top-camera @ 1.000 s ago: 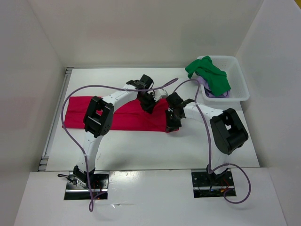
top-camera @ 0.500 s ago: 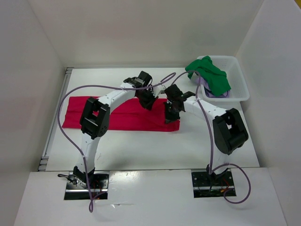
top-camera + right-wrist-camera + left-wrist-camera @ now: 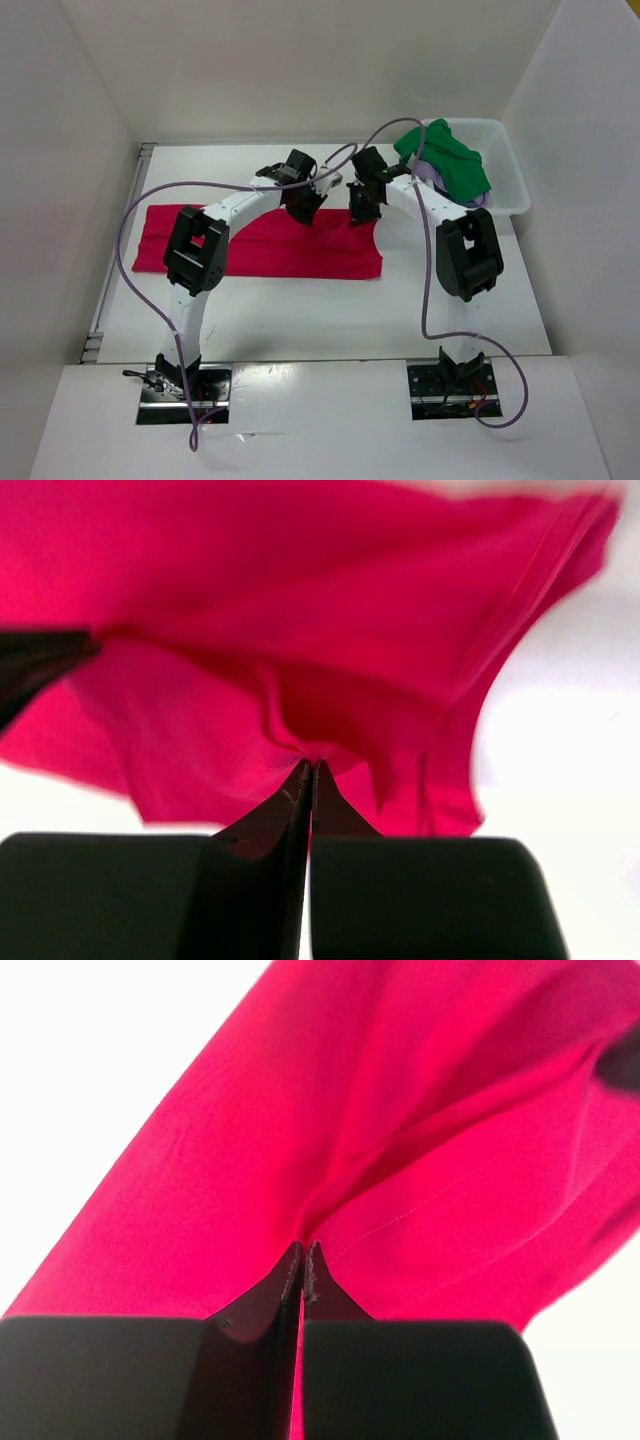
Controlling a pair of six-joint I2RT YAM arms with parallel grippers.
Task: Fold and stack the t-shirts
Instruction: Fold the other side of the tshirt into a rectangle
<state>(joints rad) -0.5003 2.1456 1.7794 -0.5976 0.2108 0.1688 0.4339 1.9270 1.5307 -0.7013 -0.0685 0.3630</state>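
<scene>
The red t-shirt lies stretched left to right across the table, its right end lifted. My left gripper is shut on a pinch of its red cloth, which creases towards the fingertips. Just to the right, my right gripper is also shut on the red cloth, which bunches at its tips and hangs loose beyond them. The green t-shirt lies heaped over the basket's left side. The lavender t-shirt peeks out under it.
The white plastic basket stands at the back right of the table. Purple cables loop over both arms. White walls close in the table on the left, back and right.
Both grippers have moved towards the back of the table. The right one has shut on the red cloth near the shirt's near right edge and carried it back, level with the left.
</scene>
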